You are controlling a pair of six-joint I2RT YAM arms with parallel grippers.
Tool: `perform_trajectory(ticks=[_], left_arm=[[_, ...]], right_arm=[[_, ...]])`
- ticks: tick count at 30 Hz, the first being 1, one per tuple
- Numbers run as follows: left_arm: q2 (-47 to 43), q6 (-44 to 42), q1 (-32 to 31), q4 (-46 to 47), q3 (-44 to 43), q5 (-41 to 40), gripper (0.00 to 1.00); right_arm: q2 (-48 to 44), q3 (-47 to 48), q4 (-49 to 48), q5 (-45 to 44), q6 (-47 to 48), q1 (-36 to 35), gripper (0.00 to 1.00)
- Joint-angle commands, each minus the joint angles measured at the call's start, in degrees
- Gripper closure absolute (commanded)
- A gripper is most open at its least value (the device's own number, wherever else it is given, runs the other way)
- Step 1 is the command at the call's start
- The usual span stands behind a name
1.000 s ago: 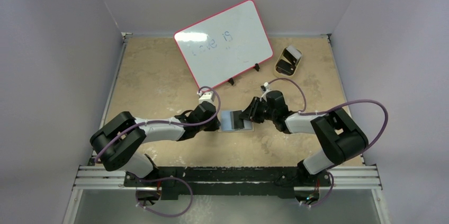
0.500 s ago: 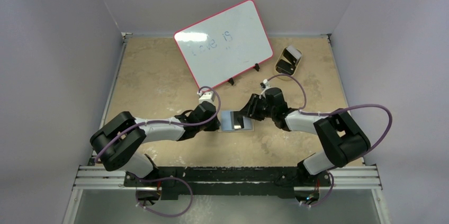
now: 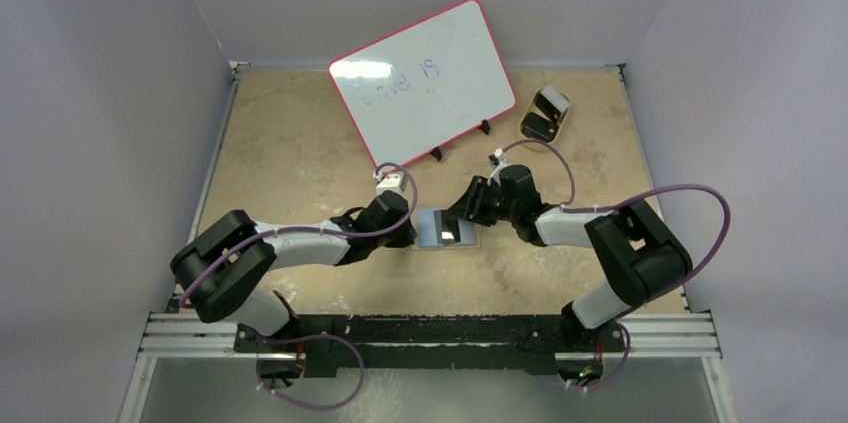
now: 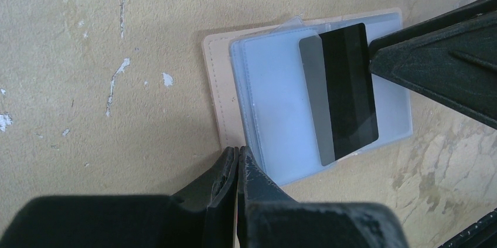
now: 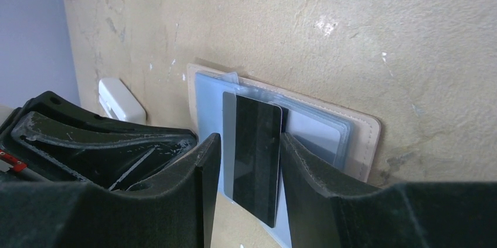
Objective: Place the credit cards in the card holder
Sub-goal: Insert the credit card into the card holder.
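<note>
The card holder (image 3: 430,240) lies open on the table, a beige wallet (image 4: 214,84) with pale blue clear sleeves. A grey credit card with a black stripe (image 4: 343,89) lies on the sleeves. My left gripper (image 4: 237,151) is shut, its tips on the holder's near left edge. My right gripper (image 5: 249,138) is open, its fingers on either side of the card (image 5: 255,154), with a gap on the left side. In the top view the two grippers, left (image 3: 413,235) and right (image 3: 462,220), meet over the holder. No orange-tan card shows.
A red-framed whiteboard (image 3: 425,78) stands propped at the back. A tan oval tray (image 3: 545,113) with a dark inside holds a silver-white block at the back right. The left arm's body (image 5: 105,142) sits close beside the right fingers.
My right gripper has shifted slightly away over the holder. The left gripper and the holder have not moved.
</note>
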State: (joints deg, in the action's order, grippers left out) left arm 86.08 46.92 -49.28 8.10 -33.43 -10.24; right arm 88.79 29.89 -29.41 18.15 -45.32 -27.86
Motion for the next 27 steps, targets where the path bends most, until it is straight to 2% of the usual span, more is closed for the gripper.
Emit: perform_trajectory(ticks=[1, 19, 27], left_arm=[[1.1, -1.0, -0.1, 0.4, -1.4, 0.5, 1.0], [0.8, 0.2, -0.1, 2.3, -1.2, 2.5, 1.0], [-0.1, 0.6, -0.1, 2.1, -1.0, 2.5, 1.0]], right_arm=[[1.7, -0.3, -1.6, 2.4, -1.0, -0.5, 0.55], [2.0, -2.3, -8.1, 4.1, -7.8, -5.5, 0.58], [3.6, -2.2, -11.2, 4.4, -8.6, -7.4, 0.64]])
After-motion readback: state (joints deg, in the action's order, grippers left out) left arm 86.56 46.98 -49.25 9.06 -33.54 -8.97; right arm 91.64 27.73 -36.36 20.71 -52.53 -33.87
